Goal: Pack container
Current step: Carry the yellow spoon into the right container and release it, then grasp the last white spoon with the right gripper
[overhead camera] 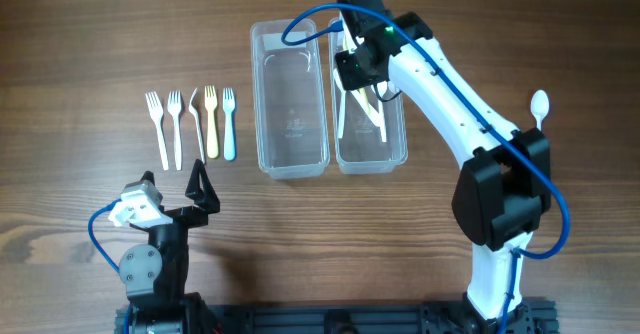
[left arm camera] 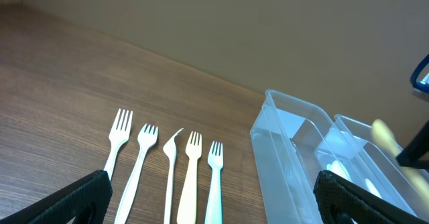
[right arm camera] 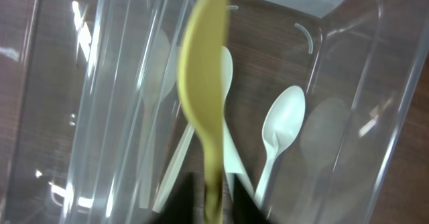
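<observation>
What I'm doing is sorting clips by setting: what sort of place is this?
Likely a robot test bench, not a kitchen: a wooden table, plastic cutlery lined up in a row, two clear containers, plain wall behind.

Plastic cutlery row (left arm camera: 192, 163) beside clear containers (left arm camera: 281, 157)

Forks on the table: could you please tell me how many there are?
4 for certain, in the row left of the clear containers: two white forks, then a yellow fork and a pale blue fork. The on-edge piece between may be a fifth.
</observation>
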You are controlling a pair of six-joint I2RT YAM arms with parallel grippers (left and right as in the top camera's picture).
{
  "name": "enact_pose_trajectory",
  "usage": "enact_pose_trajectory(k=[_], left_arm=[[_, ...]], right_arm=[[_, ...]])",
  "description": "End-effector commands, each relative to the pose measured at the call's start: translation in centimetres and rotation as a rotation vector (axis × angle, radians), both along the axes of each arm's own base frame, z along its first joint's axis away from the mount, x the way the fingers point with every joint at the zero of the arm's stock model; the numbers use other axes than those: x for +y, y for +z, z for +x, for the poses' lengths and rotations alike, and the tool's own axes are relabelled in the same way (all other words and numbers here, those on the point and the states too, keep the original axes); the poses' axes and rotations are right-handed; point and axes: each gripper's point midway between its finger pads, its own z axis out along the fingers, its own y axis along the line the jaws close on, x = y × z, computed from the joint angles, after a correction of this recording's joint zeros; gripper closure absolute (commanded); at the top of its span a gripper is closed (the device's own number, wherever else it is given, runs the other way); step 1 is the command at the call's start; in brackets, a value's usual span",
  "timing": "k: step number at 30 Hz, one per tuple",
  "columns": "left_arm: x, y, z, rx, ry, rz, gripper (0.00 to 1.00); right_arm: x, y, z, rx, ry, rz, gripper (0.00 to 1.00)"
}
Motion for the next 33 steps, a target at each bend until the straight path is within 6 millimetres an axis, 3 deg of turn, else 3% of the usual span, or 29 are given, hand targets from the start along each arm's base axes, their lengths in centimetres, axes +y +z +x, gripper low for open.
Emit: enact_pose_trajectory(k=[1,6,8,11,13,15,18,22,27,33], left_arm=[[-0.2,-0.3,0.0,0.004,-0.014,0.012,0.0],[-0.2,-0.3,0.0,0.004,-0.014,0.012,0.0],[-0.2,-0.3,0.0,0.004,-0.014,0.012,0.0],[-0.3,-0.3,0.0,0.004,-0.014,0.012,0.0],[-0.2,-0.3,0.0,0.004,-0.014,0.012,0.0],[-0.2,-0.3,0.0,0.004,-0.014,0.012,0.0],[-0.2,-0.3,0.0,0.004,-0.014,0.012,0.0],[-0.2,-0.3,0.0,0.004,-0.014,0.012,0.0],[-0.2,-0.3,0.0,0.004,-0.014,0.012,0.0],[-0.2,-0.3,0.0,0.004,-0.014,0.012,0.0]], right_arm=[[-0.4,-0.9,0.5,-0.002,-0.007,-0.03,0.35],[-3.8,3.8,2.6,-0.106,-0.091,-0.054,0.31],[-6.7,7.4,3.4,-0.156,-0.171,-0.029,0.31],[-13.3,11.5,3.8,-0.212,-0.306,-0.008,0.28],[-17.7,12.7,3.2,-0.213,-0.392,-0.017,0.28],[-23.4,13.0,1.9,-0.184,-0.507,-0.039,0.28],[-30.0,11.8,-0.3,-0.103,-0.576,-0.082,0.27],[-36.2,8.8,-3.2,0.014,-0.604,-0.097,0.28],[-39.4,4.3,-6.1,0.12,-0.683,-0.08,0.28],[-38.9,-1.8,-7.7,0.189,-0.67,-0.042,0.32]])
